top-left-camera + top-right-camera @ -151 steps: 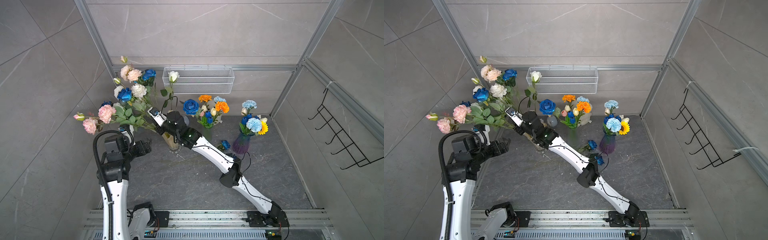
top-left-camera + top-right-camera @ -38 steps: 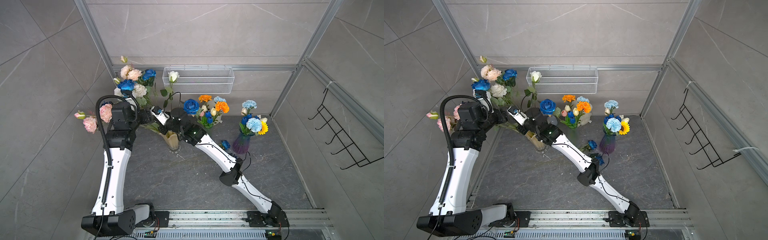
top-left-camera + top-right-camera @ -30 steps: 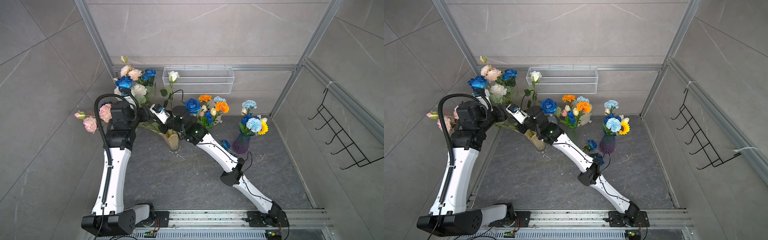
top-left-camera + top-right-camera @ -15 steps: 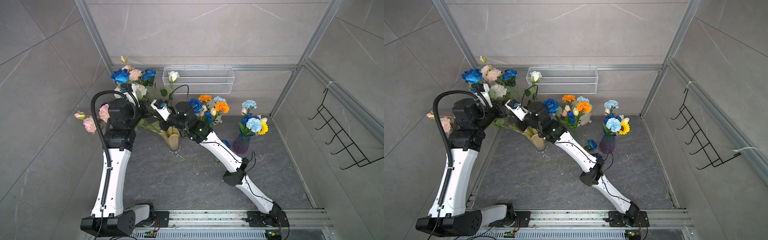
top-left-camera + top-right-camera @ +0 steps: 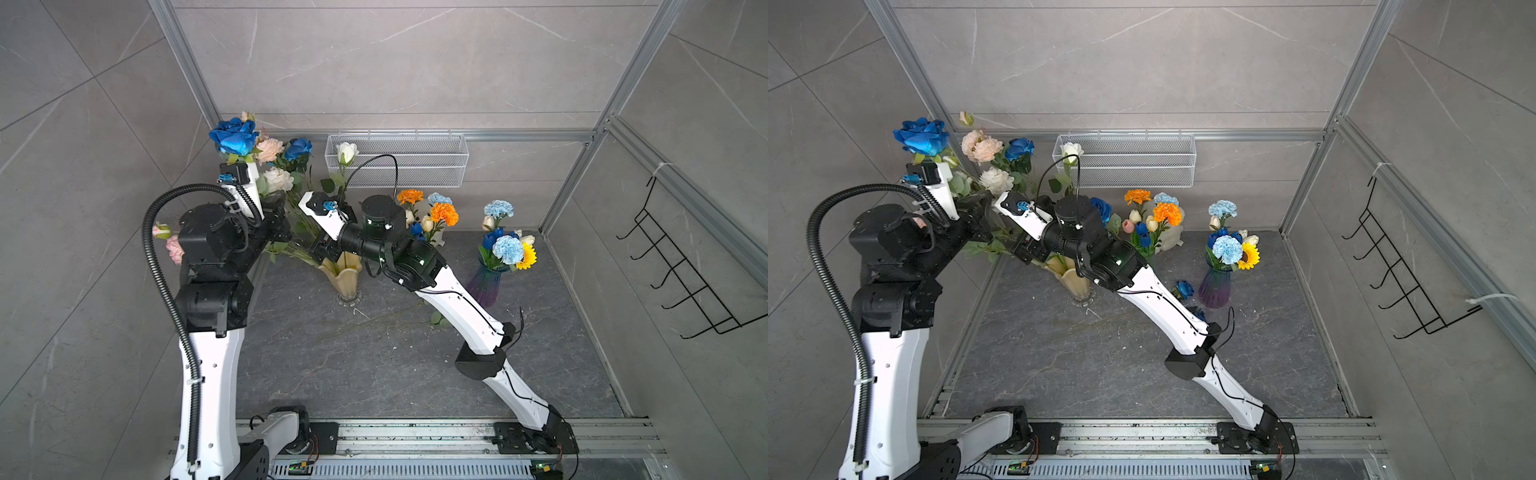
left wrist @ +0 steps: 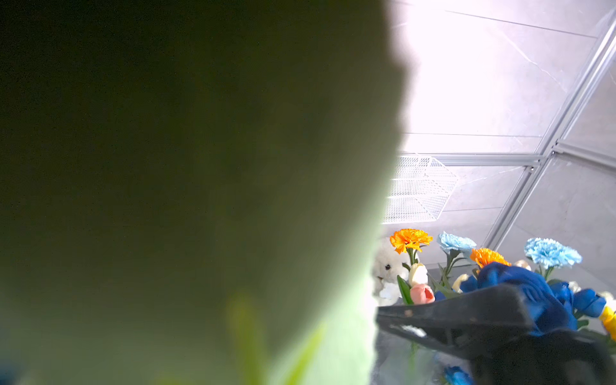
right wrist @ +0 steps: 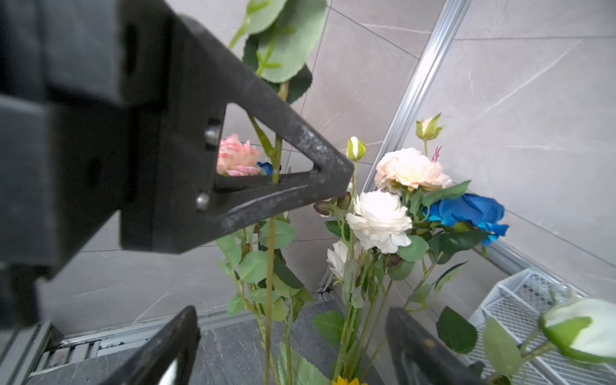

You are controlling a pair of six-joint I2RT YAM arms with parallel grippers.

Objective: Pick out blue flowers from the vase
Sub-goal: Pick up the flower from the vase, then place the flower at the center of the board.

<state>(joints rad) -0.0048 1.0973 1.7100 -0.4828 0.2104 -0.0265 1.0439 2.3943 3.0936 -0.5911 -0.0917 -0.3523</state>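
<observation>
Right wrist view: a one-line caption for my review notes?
Left gripper shut on a green stem, right gripper open nearby, blue rose and pale blooms beyond.

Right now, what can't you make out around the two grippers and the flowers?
Left wrist view: a blurred leaf fills most of it, hiding what the left gripper pinches.
Both top views: leaves and the wrist camera hide the blue rose's stem.
Both top views: the right gripper partly covers the vase's mouth.
</observation>
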